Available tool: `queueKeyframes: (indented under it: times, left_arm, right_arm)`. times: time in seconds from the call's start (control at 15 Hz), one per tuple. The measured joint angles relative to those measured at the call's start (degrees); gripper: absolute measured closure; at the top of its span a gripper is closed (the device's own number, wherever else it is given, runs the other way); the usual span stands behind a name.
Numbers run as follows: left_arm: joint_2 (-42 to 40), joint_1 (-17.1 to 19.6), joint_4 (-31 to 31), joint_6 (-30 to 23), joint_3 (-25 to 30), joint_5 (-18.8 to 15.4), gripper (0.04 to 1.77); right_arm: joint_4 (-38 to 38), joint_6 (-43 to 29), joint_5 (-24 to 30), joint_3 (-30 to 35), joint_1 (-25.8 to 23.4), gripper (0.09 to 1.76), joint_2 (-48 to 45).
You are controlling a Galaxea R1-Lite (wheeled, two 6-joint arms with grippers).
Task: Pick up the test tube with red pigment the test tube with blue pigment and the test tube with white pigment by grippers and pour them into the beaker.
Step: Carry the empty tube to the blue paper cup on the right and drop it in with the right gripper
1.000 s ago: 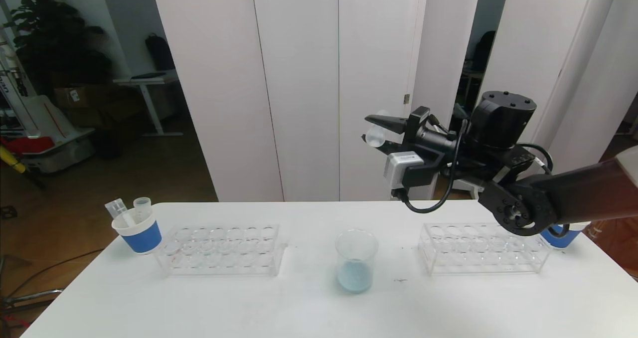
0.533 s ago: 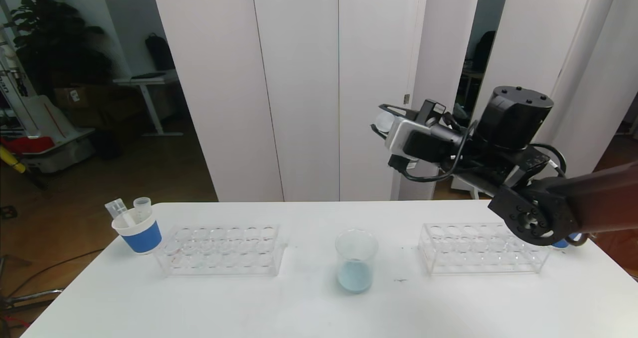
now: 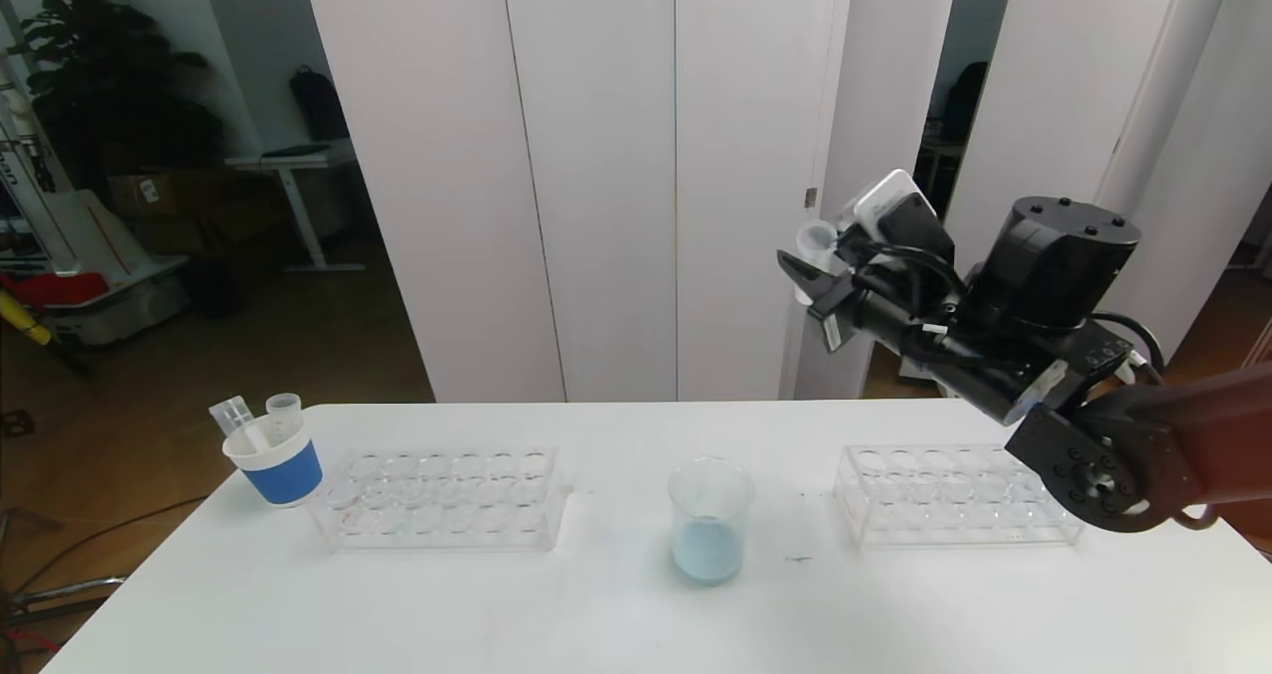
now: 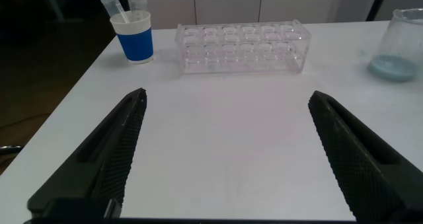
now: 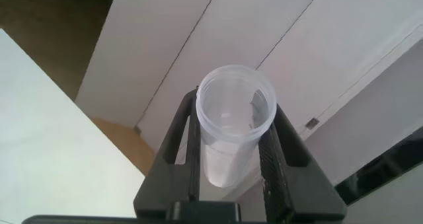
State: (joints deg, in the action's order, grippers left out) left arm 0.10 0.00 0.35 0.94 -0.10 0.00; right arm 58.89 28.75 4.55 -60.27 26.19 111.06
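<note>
1. Clamping a clear test tube point(image 5: 234, 121), the right gripper point(image 3: 817, 268) hangs high above the table point(image 3: 596, 614), up and to the right of the beaker point(image 3: 710, 520); its fingers point(image 5: 272, 151) press the tube from both sides, and the tube's open mouth faces the wrist camera. No pigment can be made out inside it.
2. Compared with a second ago, the right arm has drawn back toward the robot's right and the wrist has rolled, so its white camera block now sits on top instead of beneath; the tube has turned with it.
3. The beaker stands at mid-table as before, holding pale blue contents at its bottom.
4. The left gripper point(image 4: 225, 151) is parked low over the near left part of the table, its jaws spread wide and holding nothing.
5. A blue-banded cup point(image 3: 275, 460) with two tubes stands at the far left beside a clear rack point(image 3: 442, 500); a second rack point(image 3: 954, 495) lies under the right arm. None of these has moved.
</note>
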Motion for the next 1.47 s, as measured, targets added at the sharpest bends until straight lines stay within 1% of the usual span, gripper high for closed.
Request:
queueKeyframes:
  times: [0.07, 0.2, 0.47, 0.67, 0.8, 1.13, 1.27, 1.47]
  left_arm:
    - [0.0, 0.0, 0.0, 0.0, 0.0, 0.0, 0.06]
    - [0.0, 0.0, 0.0, 0.0, 0.0, 0.0, 0.06]
    - [0.0, 0.0, 0.0, 0.0, 0.0, 0.0, 0.06]
    - [0.0, 0.0, 0.0, 0.0, 0.0, 0.0, 0.06]
    - [0.0, 0.0, 0.0, 0.0, 0.0, 0.0, 0.06]
    - [0.0, 0.0, 0.0, 0.0, 0.0, 0.0, 0.06]
    - [0.0, 0.0, 0.0, 0.0, 0.0, 0.0, 0.06]
    - [0.0, 0.0, 0.0, 0.0, 0.0, 0.0, 0.06]
  right_arm:
    - [-0.2, -4.9, -1.3, 0.4, 0.0, 1.27, -0.3]
    - [-0.5, -12.4, -3.4, 1.1, 0.0, 1.27, -0.5]
    - [-0.7, -23.8, -5.1, 4.1, 0.0, 1.27, -0.9]
    - [-2.1, -30.5, -5.2, 8.4, -0.9, 1.27, -2.2]
    - [-2.2, -32.4, -5.2, 11.4, -2.3, 1.27, -3.7]
    - [-1.9, -32.7, -5.2, 16.5, -6.5, 1.27, -8.4]
    - [-1.9, -32.7, -5.2, 17.6, -9.7, 1.27, -10.4]
    - [-1.8, -32.5, -5.1, 19.2, -16.2, 1.27, -13.3]
